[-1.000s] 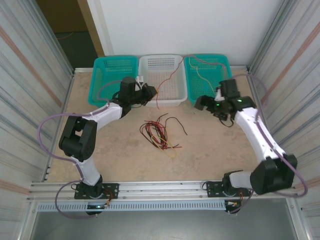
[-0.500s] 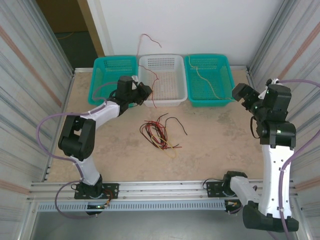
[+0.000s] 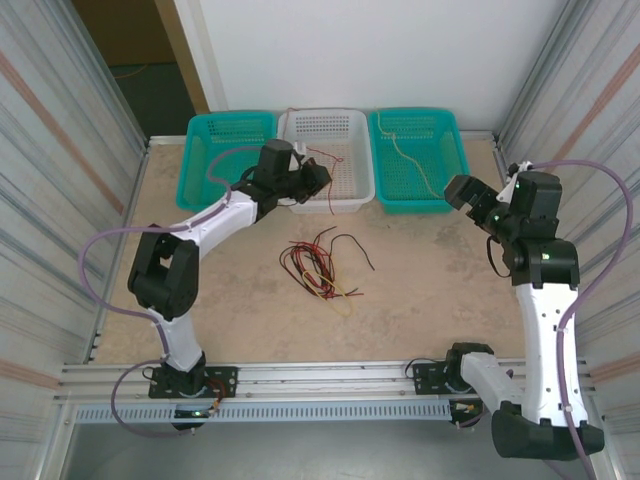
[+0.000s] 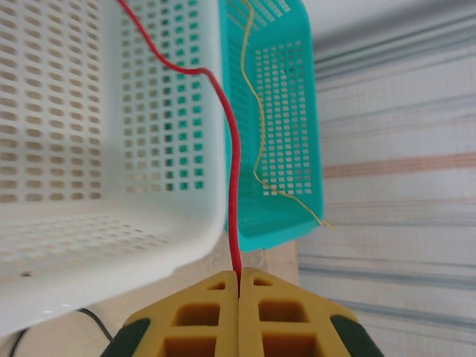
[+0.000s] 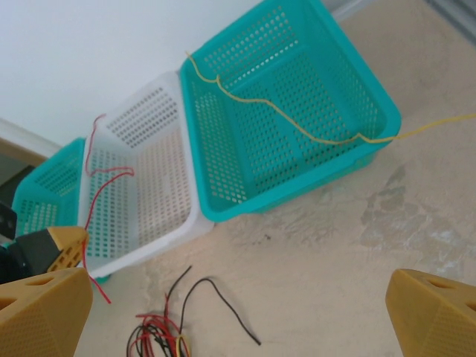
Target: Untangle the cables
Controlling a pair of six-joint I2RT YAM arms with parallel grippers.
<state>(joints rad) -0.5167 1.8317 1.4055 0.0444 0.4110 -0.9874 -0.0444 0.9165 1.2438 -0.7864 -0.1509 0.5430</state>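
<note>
Red cable, clamped in the left hand, now reaches the white basket; the right hand, spread apart, has left the yellow cable across its teal basket

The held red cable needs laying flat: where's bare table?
Bare table lies between the cable tangle and the right arm, and along the front rail. Crowded: the tangle, and the white basket by the left hand.
</note>
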